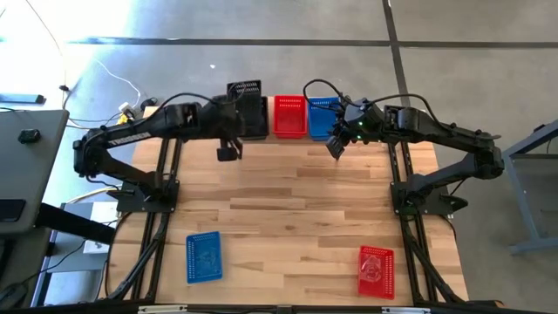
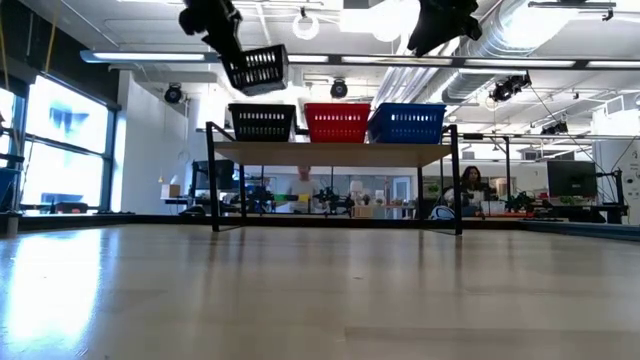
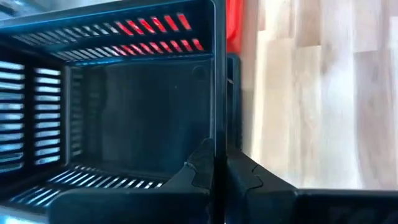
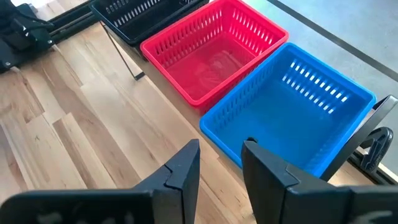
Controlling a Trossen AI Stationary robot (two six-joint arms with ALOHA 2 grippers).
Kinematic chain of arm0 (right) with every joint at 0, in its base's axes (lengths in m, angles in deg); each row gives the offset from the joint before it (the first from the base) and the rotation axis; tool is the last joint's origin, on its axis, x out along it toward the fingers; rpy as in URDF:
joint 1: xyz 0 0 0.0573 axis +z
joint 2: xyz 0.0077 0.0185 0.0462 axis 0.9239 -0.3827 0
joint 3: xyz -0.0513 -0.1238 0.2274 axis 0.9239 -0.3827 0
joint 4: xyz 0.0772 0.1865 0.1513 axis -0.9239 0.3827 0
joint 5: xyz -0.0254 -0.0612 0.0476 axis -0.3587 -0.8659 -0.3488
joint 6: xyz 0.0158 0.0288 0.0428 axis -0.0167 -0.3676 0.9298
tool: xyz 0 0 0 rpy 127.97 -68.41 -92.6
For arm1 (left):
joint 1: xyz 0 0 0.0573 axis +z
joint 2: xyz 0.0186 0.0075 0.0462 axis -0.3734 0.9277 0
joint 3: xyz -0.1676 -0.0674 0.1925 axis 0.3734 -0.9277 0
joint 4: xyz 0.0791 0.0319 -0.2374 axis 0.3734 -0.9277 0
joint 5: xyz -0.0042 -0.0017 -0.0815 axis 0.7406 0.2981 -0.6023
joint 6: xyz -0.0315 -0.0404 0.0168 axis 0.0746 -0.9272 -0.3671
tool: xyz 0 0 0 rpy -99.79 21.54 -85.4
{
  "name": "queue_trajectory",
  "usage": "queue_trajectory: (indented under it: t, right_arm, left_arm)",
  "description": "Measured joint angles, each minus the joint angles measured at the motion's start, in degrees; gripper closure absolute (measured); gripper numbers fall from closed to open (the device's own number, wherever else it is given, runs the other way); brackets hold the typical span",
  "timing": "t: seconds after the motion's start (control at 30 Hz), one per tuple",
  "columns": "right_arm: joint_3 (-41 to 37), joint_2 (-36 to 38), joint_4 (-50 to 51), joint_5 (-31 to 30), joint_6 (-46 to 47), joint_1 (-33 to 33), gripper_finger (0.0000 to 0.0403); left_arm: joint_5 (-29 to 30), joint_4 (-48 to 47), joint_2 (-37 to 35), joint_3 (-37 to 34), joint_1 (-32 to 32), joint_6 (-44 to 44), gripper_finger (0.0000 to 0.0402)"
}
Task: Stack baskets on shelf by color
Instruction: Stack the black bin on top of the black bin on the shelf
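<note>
Holding a black basket clamped in my left fingers above the shelf's black stack; right fingers apart, empty — one blue basket and one red basket remain on the bench.

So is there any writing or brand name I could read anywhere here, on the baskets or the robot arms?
One word can be read in these pictures.
Left arm: pale lettering along it, reading TROSSEN.
Black basket held by the left gripper, red basket, blue basket: no labels visible.
</note>
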Motion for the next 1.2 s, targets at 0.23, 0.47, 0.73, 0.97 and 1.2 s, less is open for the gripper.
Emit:
queue_trajectory:
  t: [0.23, 0.47, 0.73, 0.97, 1.2]
  right_arm:
    - [0.0, 0.0, 0.0, 0.0, -0.1, 0.0, 0.0298]
    - [0.0, 0.0, 0.0, -1.5, 0.0, 0.0, 0.0298]
    - [0.0, 0.0, 0.0, -1.5, 0.4, 0.0, 0.0298]
    - [0.0, 0.0, 0.1, -1.5, 0.5, 0.0, 0.0298]
    - [0.0, 0.0, 0.5, 1.1, 0.7, 0.2, 0.0298]
  left_arm:
    - [-4.0, 0.6, 1.5, 0.0, 2.7, 1.0, 0.0401]
    - [-4.5, 0.6, 4.0, 0.0, 2.7, 1.0, 0.0401]
    - [-4.1, 0.6, 6.3, 0.0, 2.7, 1.0, 0.0401]
    - [-3.2, 0.6, 7.2, 0.0, 3.4, 1.0, 0.0401]
    - [-2.5, 0.6, 7.1, 0.0, 3.5, 1.0, 0.0382]
